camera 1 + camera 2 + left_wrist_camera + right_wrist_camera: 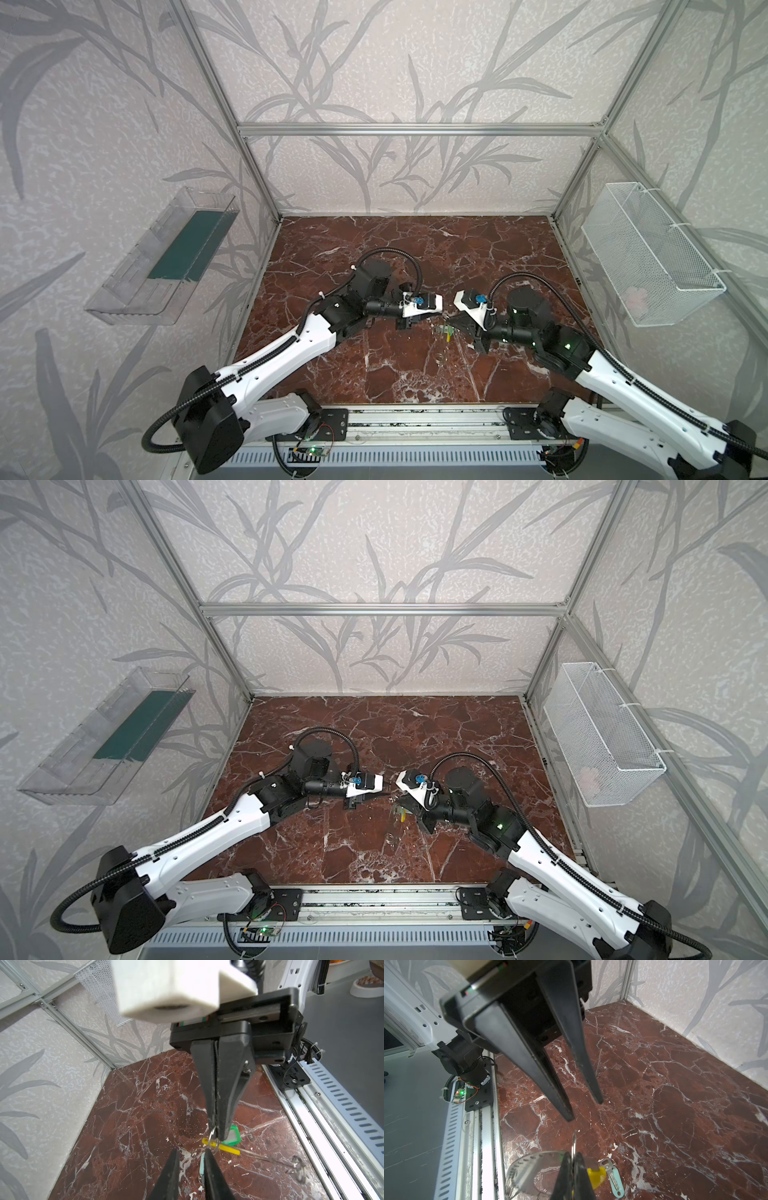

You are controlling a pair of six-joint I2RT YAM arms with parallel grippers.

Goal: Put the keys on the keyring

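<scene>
Right wrist view: the right gripper (573, 1176) is clamped on a metal ring (573, 1147), held upright at the keyring (529, 1159), likely for threading. The left gripper (584, 1108) is parted, empty; in a top view the yellow segment (448, 338) is seen at its five o'clock.

Leaf-patterned walls (395, 62), red-brown marble floor (457, 257), aluminium frame (415, 129), wire basket (648, 257).

White glossy plastic arm shells (291, 353) over matte black joint housings (208, 419); ribbed black cable conduits (390, 249); white blocky camera mounts (424, 307) (blue plugs on top); black tapered left gripper (585, 1110).
</scene>
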